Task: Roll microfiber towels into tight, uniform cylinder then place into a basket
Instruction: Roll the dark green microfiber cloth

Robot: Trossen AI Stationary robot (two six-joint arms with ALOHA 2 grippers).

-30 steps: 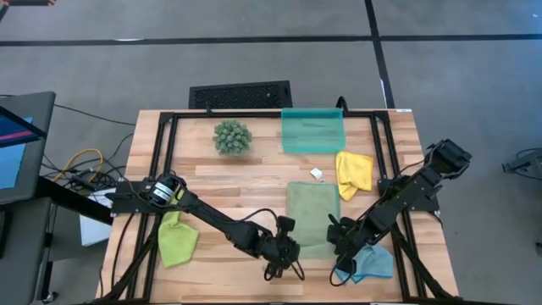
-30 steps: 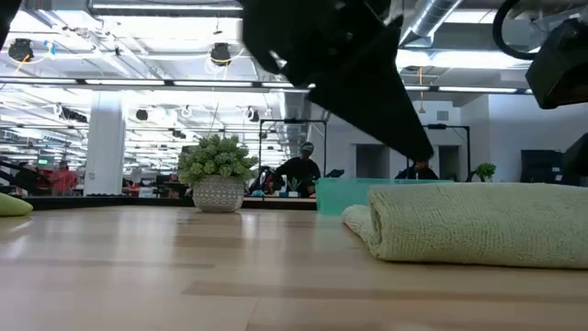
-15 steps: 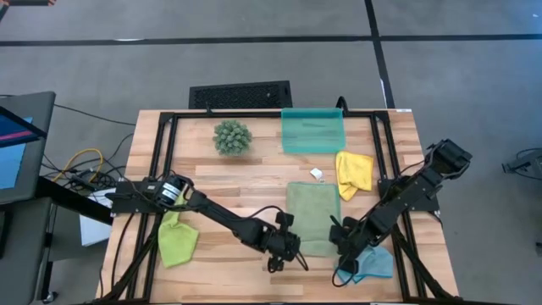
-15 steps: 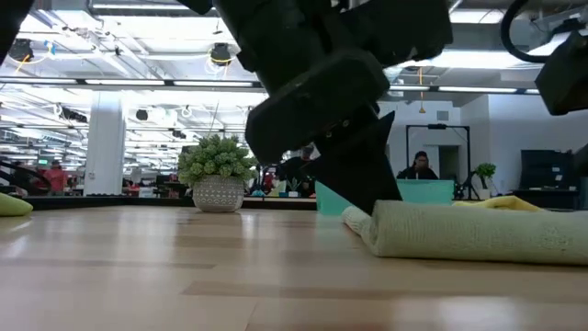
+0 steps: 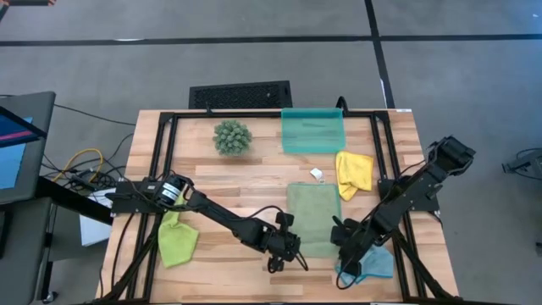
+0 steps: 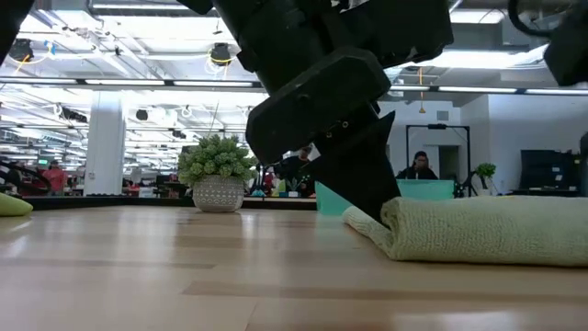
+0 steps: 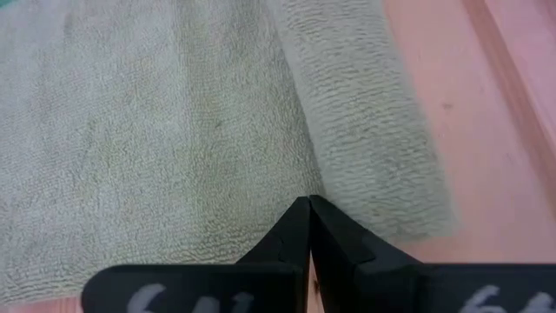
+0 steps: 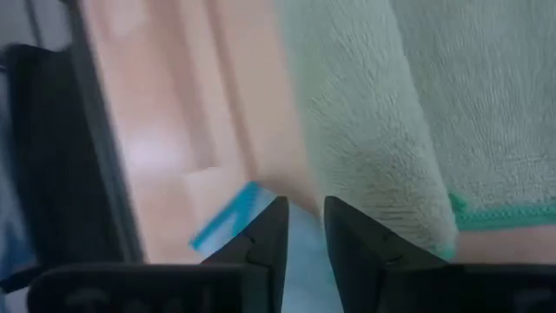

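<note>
While the sage green towel [image 5: 312, 219] lies spread on the wooden desk [image 5: 254, 182] with its near edge turned over into a short roll [image 6: 478, 230], both pincers are seen low at that rolled edge. The left pincer [image 5: 286, 261] is set at the roll's left end, its fingers pressed fully together with nothing caught between them; in the left wrist view their joined tips [image 7: 308, 209] rest where the roll meets the flat cloth. The right pincer [image 5: 345, 261] is placed at the roll's right end, its fingers standing a little apart with a narrow gap between them, and no cloth is seen clamped there; in the right wrist view the fingers [image 8: 269, 230] lie just beside the roll's end.

The light blue towel [image 5: 373, 263] is found crumpled at the near right corner, beside the right arm. The yellow towel [image 5: 352, 173] lies right of the sage one, and the lime green towel [image 5: 177, 240] lies near the left edge under the left arm. The teal basket [image 5: 312, 131] stands at the far side of the desk, with a spiky green plant ball [image 5: 232, 136] to its left.
</note>
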